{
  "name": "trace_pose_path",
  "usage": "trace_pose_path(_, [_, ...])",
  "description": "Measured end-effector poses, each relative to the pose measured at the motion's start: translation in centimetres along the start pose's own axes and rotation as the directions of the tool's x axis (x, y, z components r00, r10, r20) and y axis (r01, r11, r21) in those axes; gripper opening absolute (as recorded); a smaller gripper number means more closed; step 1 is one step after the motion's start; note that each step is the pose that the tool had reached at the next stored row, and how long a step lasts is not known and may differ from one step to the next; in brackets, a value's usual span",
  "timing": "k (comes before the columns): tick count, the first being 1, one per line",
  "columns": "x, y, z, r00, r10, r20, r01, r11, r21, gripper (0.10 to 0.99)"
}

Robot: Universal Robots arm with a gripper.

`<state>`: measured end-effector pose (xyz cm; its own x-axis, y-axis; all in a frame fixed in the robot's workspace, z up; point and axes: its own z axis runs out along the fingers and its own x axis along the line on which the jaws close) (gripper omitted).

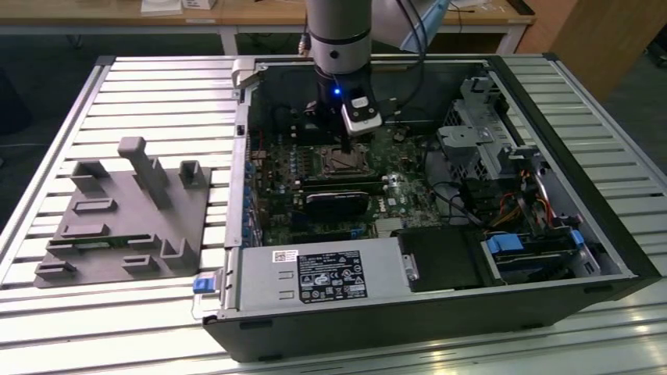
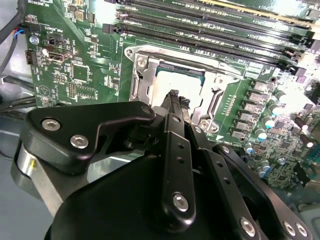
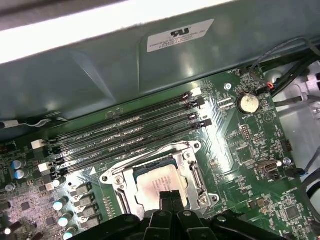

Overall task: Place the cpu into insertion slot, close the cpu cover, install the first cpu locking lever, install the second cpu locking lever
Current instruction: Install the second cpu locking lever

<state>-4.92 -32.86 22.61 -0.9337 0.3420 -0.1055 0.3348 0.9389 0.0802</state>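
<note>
Rightward of the grey fixture (image 1: pixel 125 211) in the exterior view, the end effector (image 2: pixel 173 95) (fingers pinched together, nothing visibly held) hangs straight over the cpu (image 3: pixel 157 182). That chip lies flat in the insertion slot (image 3: pixel 120 185), directly beneath the tips.

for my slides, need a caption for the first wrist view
Gripper with fingers together poised over the chip in its socket, beside memory slots.

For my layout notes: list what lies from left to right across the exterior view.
Grey fixture plate → insertion slot on the green board → blue-trimmed drive bay. The hand stands over the slot, so it is left out of the order.
</note>
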Motion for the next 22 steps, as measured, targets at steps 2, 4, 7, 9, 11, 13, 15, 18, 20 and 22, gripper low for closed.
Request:
trace_pose_path(2, [-0.03,0.03,-0.32,1.0000,0.000,0.0000,0.000,1.0000,0.000,0.106])
trace_pose_path(4, [-0.05,0.01,-0.40,1.0000,0.000,0.0001,0.000,1.0000,0.000,0.106])
trace_pose_path(7, [-0.16,-0.26,-0.43,1.0000,0.000,0.0002,0.000,1.0000,0.000,0.106])
trace_pose_path(9, [-0.32,-0.68,-0.44,1.0000,0.000,0.0001,0.000,1.0000,0.000,0.106])
trace_pose_path(11, [-0.53,-1.13,-0.46,1.0000,0.000,0.0001,0.000,1.0000,0.000,0.106])
trace_pose_path(13, [-0.78,-1.62,-0.47,1.0000,0.000,0.0001,0.000,1.0000,0.000,0.106])
trace_pose_path(15, [-1.03,-2.04,-0.48,1.0000,0.000,0.0001,0.000,1.0000,0.000,0.106])
trace_pose_path(18, [-1.44,-2.61,-0.48,1.0000,0.000,0.0000,0.000,1.0000,0.000,0.106])
trace_pose_path(20, [-1.73,-2.99,-0.48,1.0000,0.000,-0.0002,0.000,1.0000,0.001,0.106])
trace_pose_path(22, [-1.88,-3.32,-0.49,1.0000,0.000,-0.0002,0.000,1.0000,0.000,0.106])
